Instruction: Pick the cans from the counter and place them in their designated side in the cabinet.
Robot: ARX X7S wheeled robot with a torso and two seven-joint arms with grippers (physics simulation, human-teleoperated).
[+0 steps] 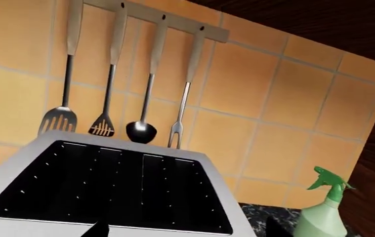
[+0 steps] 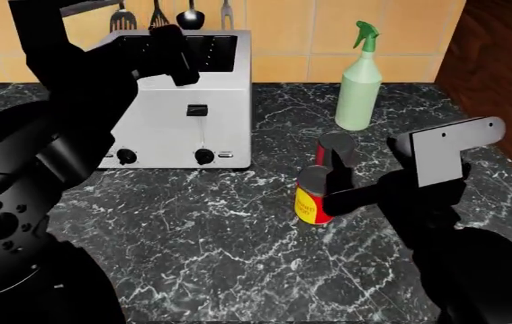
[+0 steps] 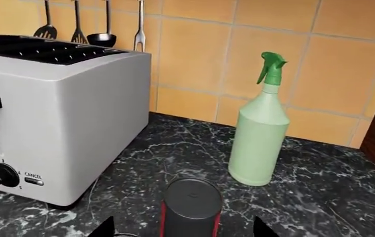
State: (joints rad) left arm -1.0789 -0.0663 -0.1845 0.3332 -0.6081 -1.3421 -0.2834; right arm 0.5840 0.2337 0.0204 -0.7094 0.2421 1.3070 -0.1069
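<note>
The red-and-yellow can (image 2: 311, 200) stands on the black marble counter (image 2: 193, 229). The slimmer dark can (image 2: 335, 148) with red sides stands just behind it. My right gripper (image 2: 335, 181) is open and low beside the cans, holding nothing. In the right wrist view the dark can (image 3: 192, 203) stands just beyond and between the spread fingertips of the right gripper (image 3: 184, 229). My left gripper (image 2: 177, 55) is raised over the toaster. In the left wrist view the left gripper (image 1: 187, 232) is open and empty above the toaster slots.
A silver toaster (image 2: 183, 128) stands at the back left of the counter. A pale green spray bottle (image 2: 359, 84) stands behind the cans near the tiled wall. Utensils (image 1: 141, 129) hang on a wall rail. A dark wood panel (image 2: 498, 54) rises at the right.
</note>
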